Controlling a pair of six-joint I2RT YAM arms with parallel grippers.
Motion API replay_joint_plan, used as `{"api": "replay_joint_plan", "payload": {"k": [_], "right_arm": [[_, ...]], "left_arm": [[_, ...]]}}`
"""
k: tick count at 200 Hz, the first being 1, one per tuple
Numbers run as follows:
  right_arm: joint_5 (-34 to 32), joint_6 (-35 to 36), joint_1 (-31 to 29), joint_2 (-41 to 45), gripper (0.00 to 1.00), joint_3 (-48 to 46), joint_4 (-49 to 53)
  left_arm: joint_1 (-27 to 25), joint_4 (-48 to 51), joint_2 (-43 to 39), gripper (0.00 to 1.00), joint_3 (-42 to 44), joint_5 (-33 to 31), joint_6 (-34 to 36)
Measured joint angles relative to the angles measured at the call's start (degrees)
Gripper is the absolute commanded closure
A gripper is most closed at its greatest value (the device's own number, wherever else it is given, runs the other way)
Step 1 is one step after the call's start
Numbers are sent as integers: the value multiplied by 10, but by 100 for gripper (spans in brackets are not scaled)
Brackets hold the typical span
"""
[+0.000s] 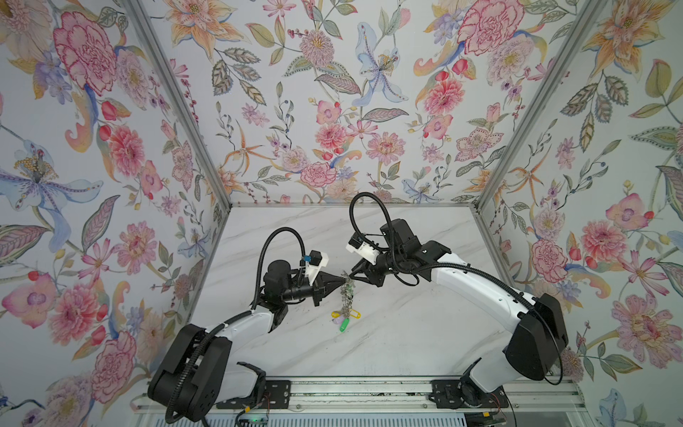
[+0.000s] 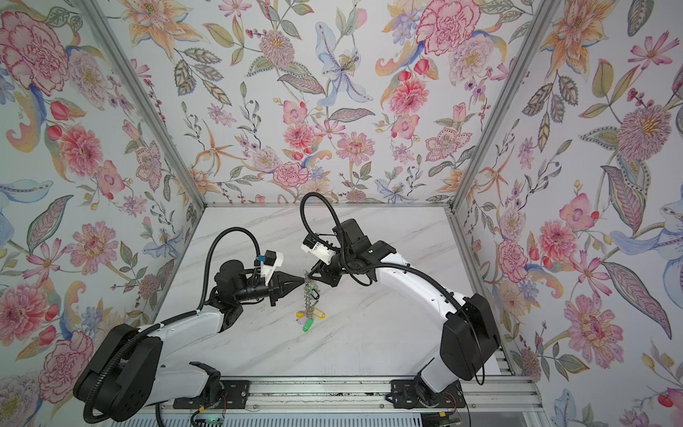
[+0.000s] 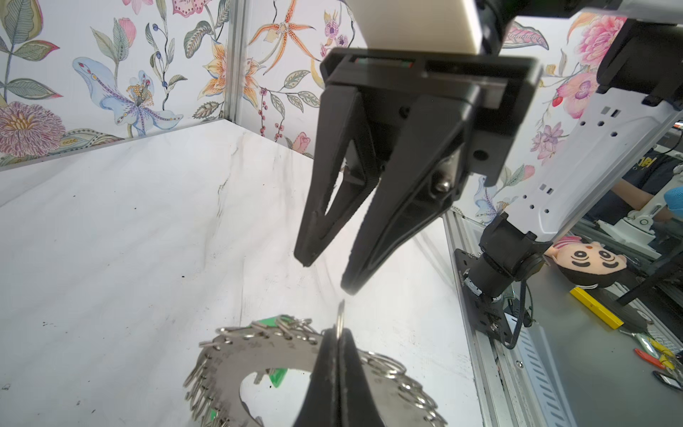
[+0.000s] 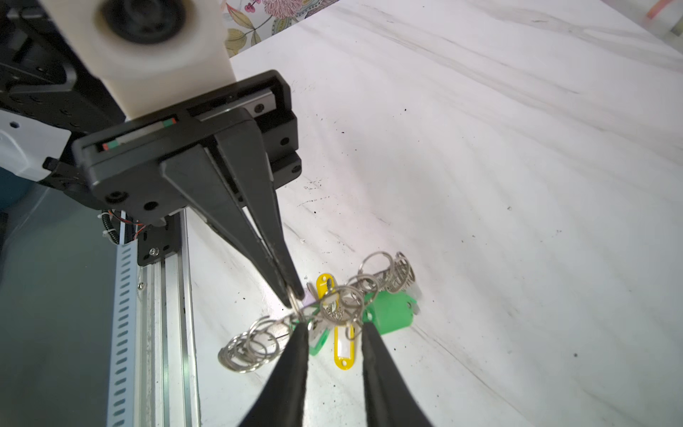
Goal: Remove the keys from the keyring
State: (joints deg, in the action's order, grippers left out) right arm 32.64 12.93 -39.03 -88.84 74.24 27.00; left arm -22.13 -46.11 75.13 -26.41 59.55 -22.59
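I am clenching the left gripper (image 4: 290,295) on a loop of the keyring (image 3: 229,369) while the released right gripper (image 3: 327,277) is hovering beside it, probably needing to grasp one of the keys (image 4: 391,312) next.

In both top views the keyring (image 1: 346,298) stands edge-on near the middle of the table (image 1: 425,332). The left gripper (image 1: 342,283) reaches in from 9 o'clock and meets the keyring's 12 o'clock end. The right gripper (image 1: 351,275) comes from 2 o'clock, just beside that same end. The keys (image 1: 343,320) bunch at the keyring's 6 o'clock end. A rail (image 1: 351,392) runs along the table's 6 o'clock edge, with the arm bases on it at 7 and 5 o'clock.
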Motion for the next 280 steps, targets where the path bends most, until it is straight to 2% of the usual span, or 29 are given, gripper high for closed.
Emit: {"api": "replay_joint_plan", "payload": {"k": [30, 64, 120, 156, 239, 267, 280], "right_arm": [[37, -37, 18, 17, 71, -52, -61], [75, -71, 16, 29, 69, -104, -111], [91, -94, 16, 54, 65, -136, -157], [92, -108, 13, 54, 64, -144, -186], [92, -132, 3, 35, 63, -150, -248], [92, -136, -5, 17, 72, -150, -254], [91, -137, -7, 14, 79, -150, -256]], "left_arm": [[0, -87, 14, 100, 9, 1, -48], [0, -218, 69, 100, 13, 5, -131], [0, -362, 114, 100, 13, 15, -234], [0, -377, 114, 100, 13, 16, -259], [0, -376, 110, 100, 16, 13, -259], [1, -375, 108, 100, 16, 13, -259], [1, -375, 108, 100, 16, 13, -258]]}}
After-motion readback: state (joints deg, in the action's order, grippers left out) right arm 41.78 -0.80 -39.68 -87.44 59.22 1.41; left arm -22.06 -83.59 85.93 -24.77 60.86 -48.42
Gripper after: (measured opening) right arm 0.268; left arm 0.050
